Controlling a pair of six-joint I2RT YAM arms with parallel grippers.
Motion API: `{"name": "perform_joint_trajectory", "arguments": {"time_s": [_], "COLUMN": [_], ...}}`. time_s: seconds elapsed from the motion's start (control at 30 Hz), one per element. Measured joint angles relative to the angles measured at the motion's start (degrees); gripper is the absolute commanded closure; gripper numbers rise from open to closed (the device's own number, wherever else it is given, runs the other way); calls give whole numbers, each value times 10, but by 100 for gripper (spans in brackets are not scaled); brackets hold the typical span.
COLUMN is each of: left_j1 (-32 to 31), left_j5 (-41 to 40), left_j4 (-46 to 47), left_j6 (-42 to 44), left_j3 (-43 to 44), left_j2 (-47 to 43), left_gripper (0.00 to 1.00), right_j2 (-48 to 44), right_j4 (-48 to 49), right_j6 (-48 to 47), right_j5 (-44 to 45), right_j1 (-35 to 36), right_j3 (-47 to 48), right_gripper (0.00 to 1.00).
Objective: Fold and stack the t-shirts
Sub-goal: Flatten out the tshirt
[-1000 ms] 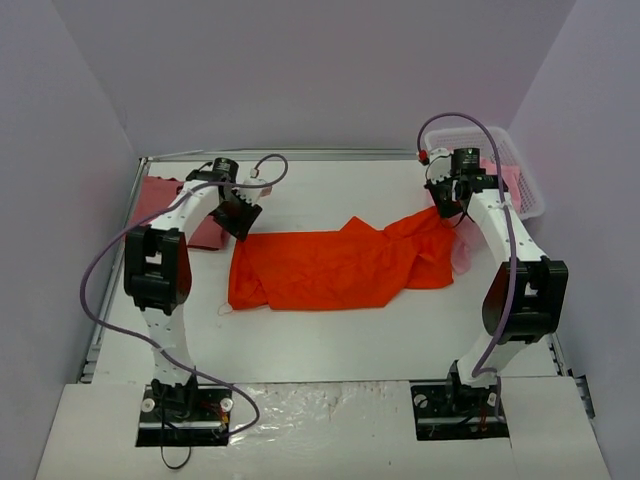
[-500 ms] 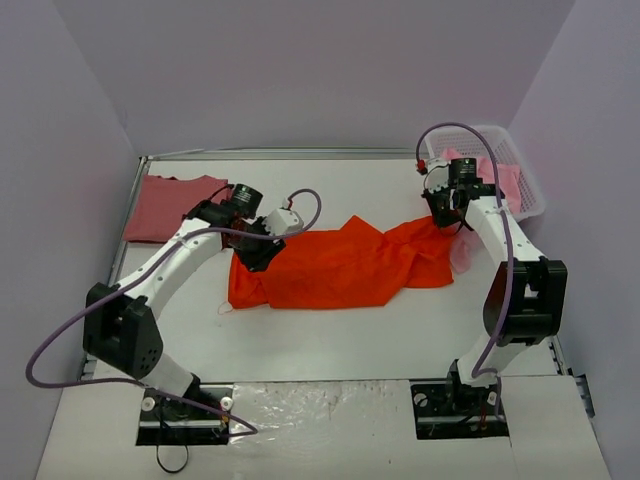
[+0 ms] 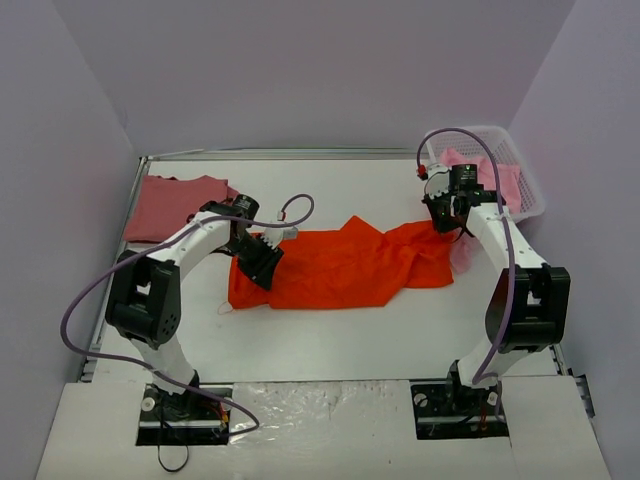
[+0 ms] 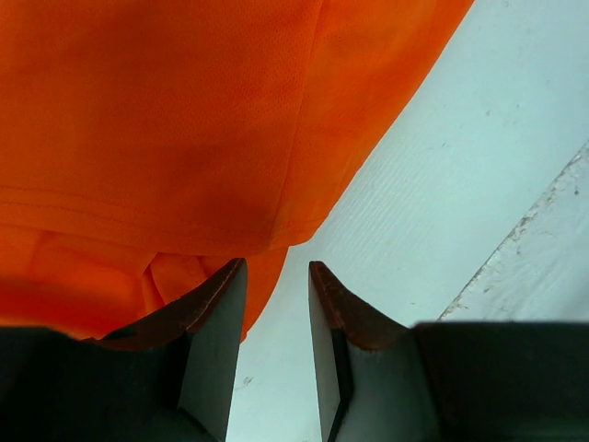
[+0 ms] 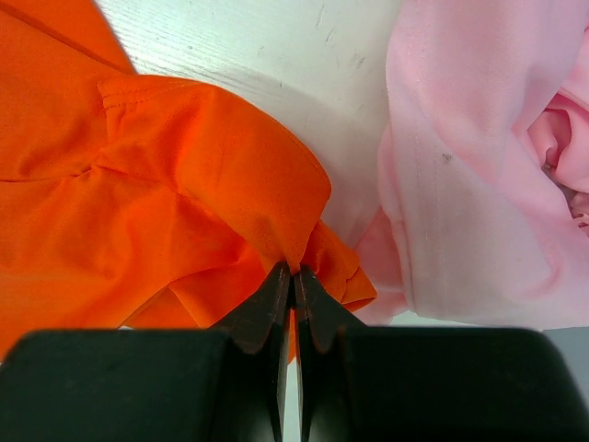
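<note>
Swinging away from the dusty rose-red t-shirt [image 3: 172, 205] at the far left of the counter [image 3: 350, 335], the left arm [image 3: 195, 240] has come down over the left end of the orange-red t-shirt [image 3: 340, 265], and the left jaws have narrowed on the way. They now stand partly open, with a slim gap between the two dark fingers [image 4: 212, 345]. In the left wrist view the shirt's hemmed lower edge [image 4: 166, 138] lies below the fingertips: it shows behind one finger and part of the gap, while the other finger sits over bare counter [image 4: 442, 184]. The cloth is not yet pinched.

The right arm [image 3: 500, 240] has barely shifted. Its right jaws are fully closed, pinching a bunched fold of the orange-red t-shirt [image 5: 184, 184] at its right end, with the cloth gathered into the seam between the fingertips.

The orange-red shirt lies spread and rumpled across the middle of the counter, between the two arms. A light pink t-shirt [image 5: 479, 184] lies just beside its gripped end, touching it. More pink cloth [image 3: 490, 178] fills the white lattice basket [image 3: 530, 195] at the far right corner. The rose-red shirt lies flat, apart from the left arm.
</note>
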Motion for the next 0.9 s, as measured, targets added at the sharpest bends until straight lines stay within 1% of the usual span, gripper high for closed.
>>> {"name": "perform_joint_trajectory", "arguments": {"time_s": [0.03,0.13,0.33,0.63,0.9], "left_j1": [2,3,14,50,51], "left_j5": [6,18,41,43,78], "left_j4": [0,-1,-8,-12,-14], "left_j6": [-3,-7,-8,-10,-9], "left_j3": [0,0,-6,-23,-23], "left_j2": [5,21,37,37,61], "left_gripper": [70,71,72,72,72], "right_j2": [0,0,0,0,0], "right_j4": [0,0,1,4,6], "right_j6": [0,0,0,0,0], "right_j5": [0,0,1,2,6], "right_j1": [0,0,0,0,0], "right_j3": [0,0,0,-2,-8], "right_gripper": [100,100,100,100,100]}}
